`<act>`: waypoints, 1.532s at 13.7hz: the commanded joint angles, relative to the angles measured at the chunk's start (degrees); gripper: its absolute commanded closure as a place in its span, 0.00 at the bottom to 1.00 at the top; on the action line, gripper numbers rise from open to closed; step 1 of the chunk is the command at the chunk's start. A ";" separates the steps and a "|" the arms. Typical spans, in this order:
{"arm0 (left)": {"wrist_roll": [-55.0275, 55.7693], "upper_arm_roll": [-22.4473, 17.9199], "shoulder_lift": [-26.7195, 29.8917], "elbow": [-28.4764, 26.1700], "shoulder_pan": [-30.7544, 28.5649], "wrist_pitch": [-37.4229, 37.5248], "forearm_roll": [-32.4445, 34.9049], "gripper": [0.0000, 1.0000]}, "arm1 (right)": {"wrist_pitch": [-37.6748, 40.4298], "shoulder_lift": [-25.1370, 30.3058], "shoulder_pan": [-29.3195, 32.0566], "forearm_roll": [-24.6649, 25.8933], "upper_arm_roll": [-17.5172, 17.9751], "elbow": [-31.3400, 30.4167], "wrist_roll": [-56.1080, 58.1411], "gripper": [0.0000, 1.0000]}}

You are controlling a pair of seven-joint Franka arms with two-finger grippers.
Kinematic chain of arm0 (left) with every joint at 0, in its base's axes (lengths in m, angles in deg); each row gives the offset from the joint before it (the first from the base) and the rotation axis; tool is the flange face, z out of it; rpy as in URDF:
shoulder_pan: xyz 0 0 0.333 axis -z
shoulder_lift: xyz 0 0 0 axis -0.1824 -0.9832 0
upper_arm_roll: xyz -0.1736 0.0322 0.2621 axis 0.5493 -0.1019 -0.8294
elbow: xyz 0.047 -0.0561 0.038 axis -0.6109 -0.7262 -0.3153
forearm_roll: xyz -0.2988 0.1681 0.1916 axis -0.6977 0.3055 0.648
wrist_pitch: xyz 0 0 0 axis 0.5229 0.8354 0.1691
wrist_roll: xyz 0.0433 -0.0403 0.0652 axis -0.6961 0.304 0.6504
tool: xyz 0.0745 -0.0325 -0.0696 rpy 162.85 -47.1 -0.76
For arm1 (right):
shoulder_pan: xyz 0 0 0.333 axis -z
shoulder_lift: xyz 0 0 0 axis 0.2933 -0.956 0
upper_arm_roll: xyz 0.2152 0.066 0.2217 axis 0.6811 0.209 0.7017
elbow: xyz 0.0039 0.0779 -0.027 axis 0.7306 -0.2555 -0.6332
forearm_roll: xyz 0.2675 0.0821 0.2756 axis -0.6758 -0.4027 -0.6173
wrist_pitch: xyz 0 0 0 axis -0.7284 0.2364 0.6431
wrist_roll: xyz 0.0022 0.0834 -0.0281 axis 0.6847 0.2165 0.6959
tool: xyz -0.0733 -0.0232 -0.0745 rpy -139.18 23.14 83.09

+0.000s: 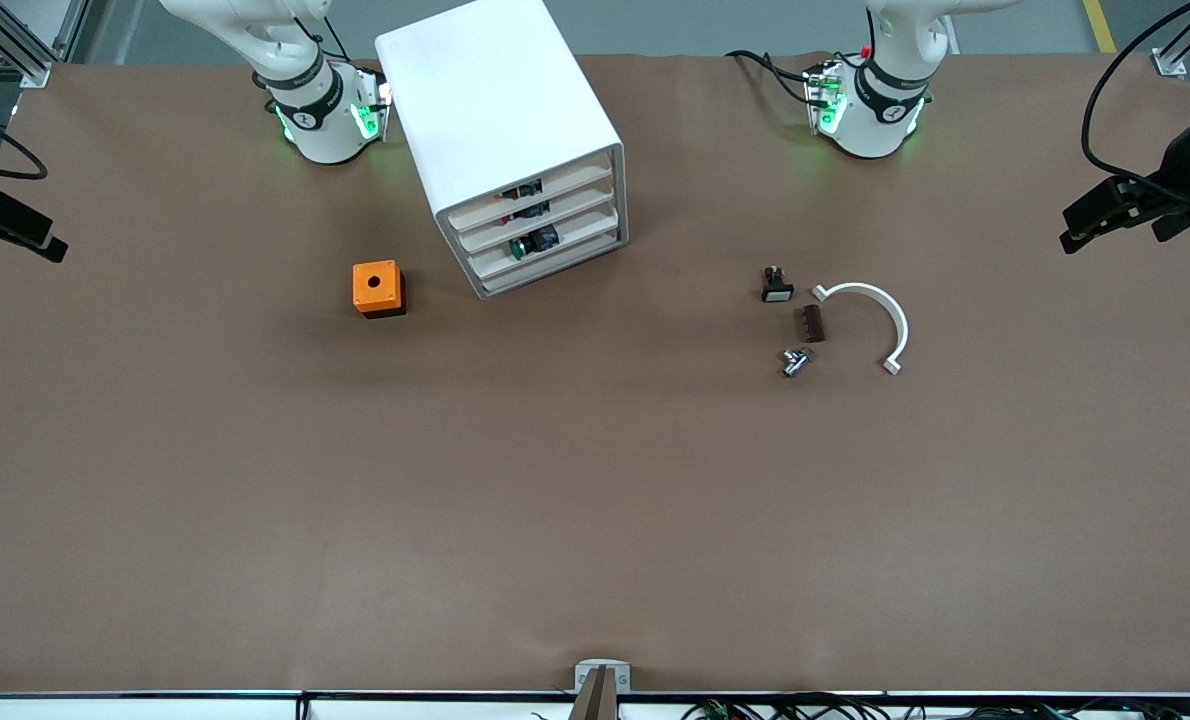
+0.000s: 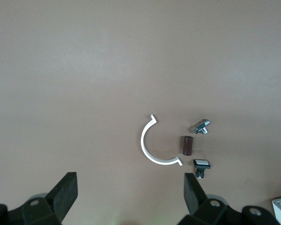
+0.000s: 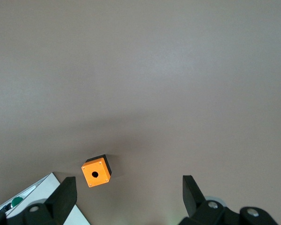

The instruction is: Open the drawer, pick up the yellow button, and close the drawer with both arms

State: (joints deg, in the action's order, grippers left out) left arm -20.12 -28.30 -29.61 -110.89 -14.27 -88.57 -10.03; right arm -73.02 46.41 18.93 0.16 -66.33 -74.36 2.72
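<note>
The white cabinet (image 1: 500,120) stands between the arm bases, its four drawers all shut. The top drawer (image 1: 555,186) shows small dark parts through its front, with an orange speck at one end. I cannot make out the button itself. My left gripper (image 1: 1075,228) hangs open and empty high over the left arm's end of the table. In the left wrist view (image 2: 129,178) its fingers are wide apart. My right gripper (image 1: 50,245) hangs open and empty over the right arm's end, its fingers also wide apart in the right wrist view (image 3: 129,180). Both arms wait.
An orange cube (image 1: 378,288) with a hole sits beside the cabinet toward the right arm's end, also in the right wrist view (image 3: 96,172). Toward the left arm's end lie a black switch (image 1: 776,287), a brown block (image 1: 813,323), a metal part (image 1: 796,361) and a white arc (image 1: 880,310). A green-capped button (image 1: 520,246) sits in the third drawer.
</note>
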 commanded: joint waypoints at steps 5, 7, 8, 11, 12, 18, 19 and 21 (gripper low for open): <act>-0.85 0.35 -3.29 2.58 -0.19 1.46 0.51 0.00 | -0.27 0.61 -0.91 2.31 -0.42 -0.69 1.30 0.00; -0.25 0.44 -5.49 2.67 0.15 1.46 0.33 0.00 | -1.06 0.61 -1.00 2.40 -0.33 -0.43 1.57 0.00; 0.37 0.53 -6.98 2.67 0.42 1.46 0.07 0.00 | -1.24 0.61 -1.17 2.40 -0.24 -0.51 1.57 0.00; 7.54 0.62 -12.07 2.67 1.74 -0.46 -3.96 0.00 | -1.24 0.61 -1.61 2.31 0.02 -0.43 1.48 0.00; 10.80 0.62 -13.57 2.67 2.00 -1.95 -5.19 0.00 | -1.24 0.61 -1.53 2.22 0.02 -0.43 1.48 0.00; 19.35 0.79 -26.65 5.73 4.72 -4.87 -8.98 0.00 | -1.24 0.61 -1.26 1.87 -0.06 -0.78 1.48 0.00; 20.93 0.79 -28.68 6.79 4.99 -4.87 -8.90 0.00 | -1.15 0.70 -1.52 1.87 -0.15 -0.78 1.57 0.00; 24.18 0.88 -32.03 8.29 6.91 -4.96 -8.90 0.00 | -1.24 0.70 -1.70 1.87 -0.33 -0.78 1.57 0.00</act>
State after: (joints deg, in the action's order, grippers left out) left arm 0.82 -27.62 -57.92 -106.66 -9.12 -94.45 -18.26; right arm -73.95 46.42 17.77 1.46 -66.25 -74.57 3.83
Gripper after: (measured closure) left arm 0.000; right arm 0.000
